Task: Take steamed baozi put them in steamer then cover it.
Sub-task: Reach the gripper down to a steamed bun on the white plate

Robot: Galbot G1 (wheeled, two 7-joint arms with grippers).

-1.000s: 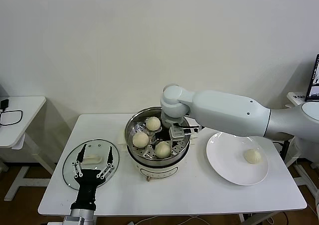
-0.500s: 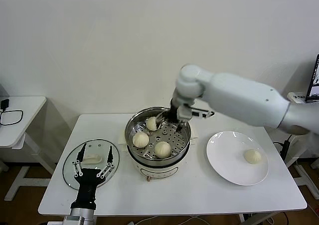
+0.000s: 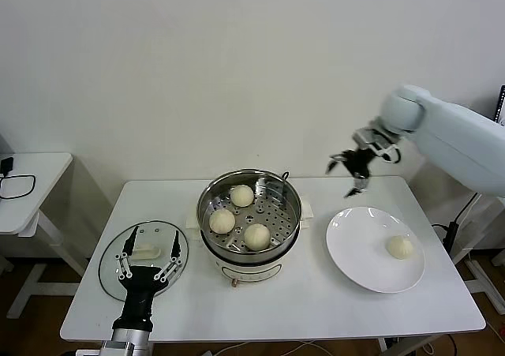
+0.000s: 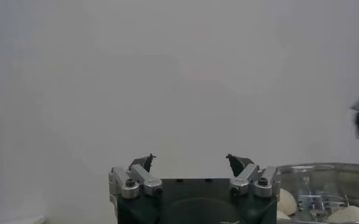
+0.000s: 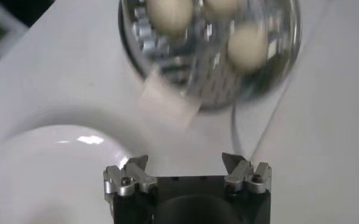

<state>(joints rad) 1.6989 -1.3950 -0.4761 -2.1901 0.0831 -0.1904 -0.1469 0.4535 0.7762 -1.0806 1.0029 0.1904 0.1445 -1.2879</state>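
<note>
Buns loaded: three small round cream-white steamed baozi (image 3: 241,195) sit on the perforated tray of the large shiny stainless-steel steamer (image 3: 249,218), well to the left of the right gripper's fingers.
Bun left: one cream-white baozi (image 3: 400,247) lies on the flat white plate (image 3: 355,253), below and just right of those fingers.
Cover: round glass lid (image 3: 110,265) lies on the table (not yet on the pot), under the left gripper (image 3: 148,256).
Right gripper (image 3: 351,169): fingers spread, empty, in the air above the plate's far edge.
Left gripper: fingers spread over the lid, gripping nothing.
Bun look: smooth, domed, matte, apart from one another.
</note>
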